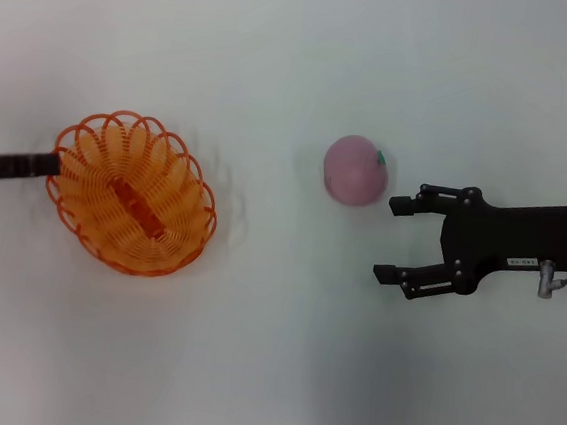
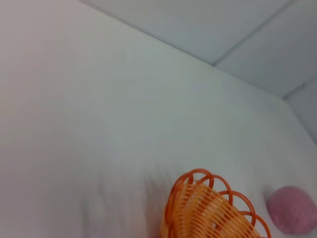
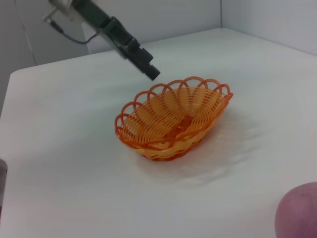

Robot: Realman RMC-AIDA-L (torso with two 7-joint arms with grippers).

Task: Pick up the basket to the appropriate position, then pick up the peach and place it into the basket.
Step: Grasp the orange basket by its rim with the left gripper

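We see one basket [image 1: 131, 195] toward the table's [image 1: 268, 372] left edge, nothing in it. One peach [image 1: 355, 169] lies mid-table. Our right hand [image 1: 390, 239] hovers just beside it, fingers spread wide. Our left hand [image 1: 52, 163] is at the basket's rim; we cannot tell its grip.

left gripper [image 1: 52, 163] jaws' state unclear

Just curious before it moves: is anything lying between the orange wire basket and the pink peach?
Nothing: only bare white table separates the oval orange wire basket from the round pink toy peach, seen clearly in the head view.
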